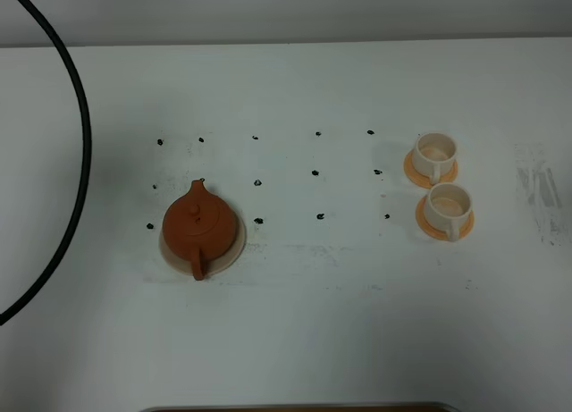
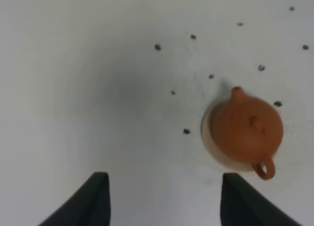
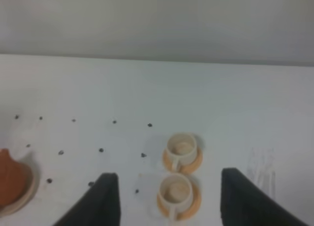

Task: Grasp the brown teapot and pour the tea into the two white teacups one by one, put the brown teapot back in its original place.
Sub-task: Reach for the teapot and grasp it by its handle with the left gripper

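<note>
Gaping left pincer [image 2: 165,175] and right pincer [image 3: 170,173] hang above lidded teapot [image 1: 198,224] and saucered teacups [image 1: 436,152] [image 1: 447,205].

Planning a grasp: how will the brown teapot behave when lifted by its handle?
Likely rigid and heavyish: the brown teapot looks like clay. Its separate-looking lid may slip when tilted. Held by the small handle, the round body could swing.
</note>
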`<state>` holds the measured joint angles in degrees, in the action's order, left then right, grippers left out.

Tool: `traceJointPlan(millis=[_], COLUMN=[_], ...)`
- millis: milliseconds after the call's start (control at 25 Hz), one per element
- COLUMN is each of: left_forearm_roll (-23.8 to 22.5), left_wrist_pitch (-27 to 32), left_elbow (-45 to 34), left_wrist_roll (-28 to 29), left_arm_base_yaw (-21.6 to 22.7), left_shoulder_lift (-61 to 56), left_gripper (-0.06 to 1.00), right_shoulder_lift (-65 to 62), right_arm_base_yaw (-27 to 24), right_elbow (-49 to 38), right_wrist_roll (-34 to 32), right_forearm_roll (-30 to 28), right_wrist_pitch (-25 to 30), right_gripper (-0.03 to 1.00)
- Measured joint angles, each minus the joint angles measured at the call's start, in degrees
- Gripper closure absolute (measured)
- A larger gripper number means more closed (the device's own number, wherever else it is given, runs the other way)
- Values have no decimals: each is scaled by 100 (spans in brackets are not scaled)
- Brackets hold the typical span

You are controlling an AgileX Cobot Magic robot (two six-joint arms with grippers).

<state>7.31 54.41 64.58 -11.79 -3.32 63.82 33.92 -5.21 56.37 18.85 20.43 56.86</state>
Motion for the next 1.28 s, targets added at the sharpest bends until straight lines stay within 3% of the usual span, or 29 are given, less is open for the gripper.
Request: traceJointPlan(millis=[160, 320, 680, 1040, 1280], left_forearm_roll=[52, 67, -8, -1000, -1106], left_wrist_pitch=[-111, -293, -301, 201, 202], left_elbow=[-406, -749, -854, -864, -864], left_wrist_roll=[12, 12, 264, 1179, 1231], left_arm_base_yaw=[-65, -455, -1728, -1810, -1810], left_shoulder_lift=[0, 6, 11, 11, 52], left_gripper=[45, 45, 45, 46, 46], right_shoulder_lift=[-915, -1682, -3138, -3429, -3429], right_arm_base_yaw=[0, 0, 0, 0, 3], right_elbow=[-280, -797, -2398, -2747, -2747], right_wrist_roll=[-112, -286, -483, -562, -577], right_forearm_roll=[-137, -260, -636, -636, -546], right_wrist_pitch=[480, 736, 518, 546, 546], right_gripper=[50, 50, 51, 52, 52])
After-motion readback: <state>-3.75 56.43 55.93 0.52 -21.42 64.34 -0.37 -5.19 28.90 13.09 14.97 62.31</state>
